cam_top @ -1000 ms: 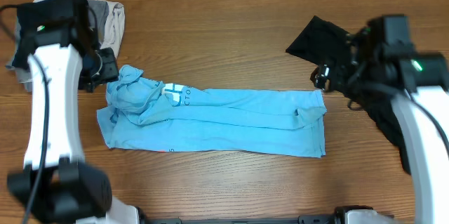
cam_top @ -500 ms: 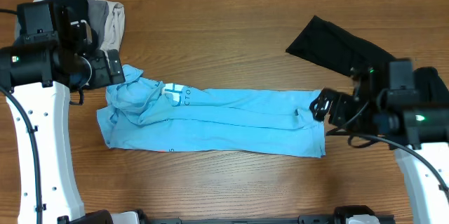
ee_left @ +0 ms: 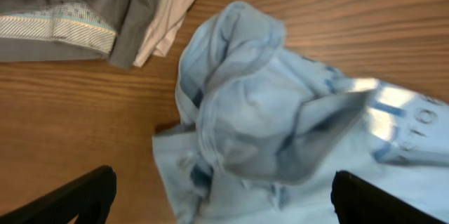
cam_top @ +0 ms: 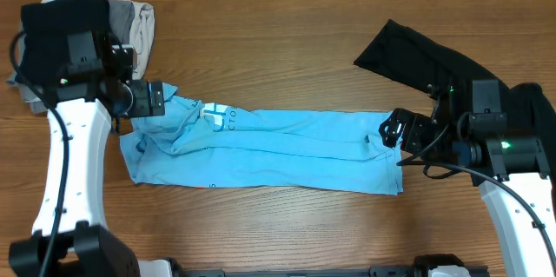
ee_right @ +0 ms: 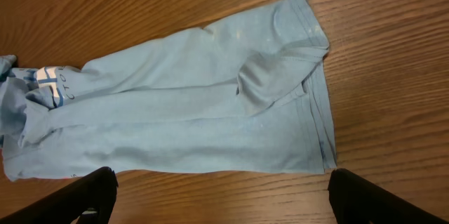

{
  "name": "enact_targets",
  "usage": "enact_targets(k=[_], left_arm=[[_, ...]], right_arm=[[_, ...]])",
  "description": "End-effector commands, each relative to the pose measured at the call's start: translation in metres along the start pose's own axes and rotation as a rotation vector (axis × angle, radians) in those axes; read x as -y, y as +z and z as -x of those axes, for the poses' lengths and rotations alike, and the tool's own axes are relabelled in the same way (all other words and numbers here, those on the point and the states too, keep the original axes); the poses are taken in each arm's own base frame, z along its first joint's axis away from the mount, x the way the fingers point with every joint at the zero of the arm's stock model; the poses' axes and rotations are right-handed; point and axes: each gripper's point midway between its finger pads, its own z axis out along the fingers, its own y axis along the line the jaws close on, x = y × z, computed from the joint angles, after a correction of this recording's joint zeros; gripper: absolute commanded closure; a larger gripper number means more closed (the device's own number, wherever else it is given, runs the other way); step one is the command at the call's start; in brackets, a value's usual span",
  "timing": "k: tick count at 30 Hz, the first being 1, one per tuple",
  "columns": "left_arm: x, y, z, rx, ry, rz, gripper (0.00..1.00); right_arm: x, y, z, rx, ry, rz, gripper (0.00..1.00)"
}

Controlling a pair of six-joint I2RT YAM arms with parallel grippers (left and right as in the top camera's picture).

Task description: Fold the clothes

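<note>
From overhead, at about 10 o'clock on the wood table (cam_top: pixel 287 16), I see a grey-and-beige pile of clothing (cam_top: pixel 137 23), partly under the L arm. Just toward 5 o'clock from it the L gripper (cam_top: pixel 155 101) hangs over the bunched collar end of the light blue T-shirt (cam_top: pixel 278 151). On the L wrist cam its two fingers (ee_left: pixel 70 199) sit in the bottom corners, spread wide, w/ nothing pinched between them. The crumpled blue cloth (ee_left: pixel 259 112) lies ahead at 12 o'clock, and the grey pile (ee_left: pixel 70 13) is off at 10 o'clock. The tee lies across the table centre as a long band running 9 to 3 o'clock, folded lengthwise. White print shows near the L end, and the hem end on the R has a small rumpled flap. The R gripper (cam_top: pixel 391 129) is at that hem end, right by the 3 o'clock edge of the shirt. On the R wrist cam its fingers (ee_right: pixel 77 196) are also spread wide and hold nothing, w/ the whole band (ee_right: pixel 189 119) laid out ahead of them. Neither claw touches the cloth. At about 2 o'clock on the table a black garment (cam_top: pixel 417 51) lies apart from the tee, its R part running under the R arm.
</note>
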Motion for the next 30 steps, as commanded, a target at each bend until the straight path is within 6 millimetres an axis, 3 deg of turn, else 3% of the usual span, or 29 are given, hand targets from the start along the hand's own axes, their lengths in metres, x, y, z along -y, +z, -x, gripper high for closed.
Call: enact_targets(k=[1, 11, 17, 25, 27, 30], left_arm=[[0.000, 0.036, -0.018, -0.054, 0.063, -0.026, 0.00], [0.005, 0.108, -0.044, -0.202, 0.151, -0.090, 0.00], [0.005, 0.131, -0.064, -0.291, 0.143, -0.105, 0.00], [-0.021, 0.144, -0.088, -0.381, 0.044, -0.049, 0.04], [-0.027, 0.145, -0.090, -0.387, 0.006, -0.043, 0.10], [-0.035, 0.145, -0.093, -0.389, -0.060, -0.036, 0.28]], right_arm=[[-0.003, 0.002, 0.001, -0.003, -0.004, 0.010, 0.00], [-0.002, 0.005, 0.002, -0.010, -0.002, 0.007, 0.00], [-0.002, 0.005, 0.002, -0.010, -0.002, 0.007, 0.00], [-0.001, 0.005, -0.001, -0.021, 0.001, 0.003, 0.00], [-0.001, 0.005, -0.001, -0.021, 0.001, 0.003, 0.00], [-0.001, 0.005, -0.001, -0.021, 0.001, 0.003, 0.00]])
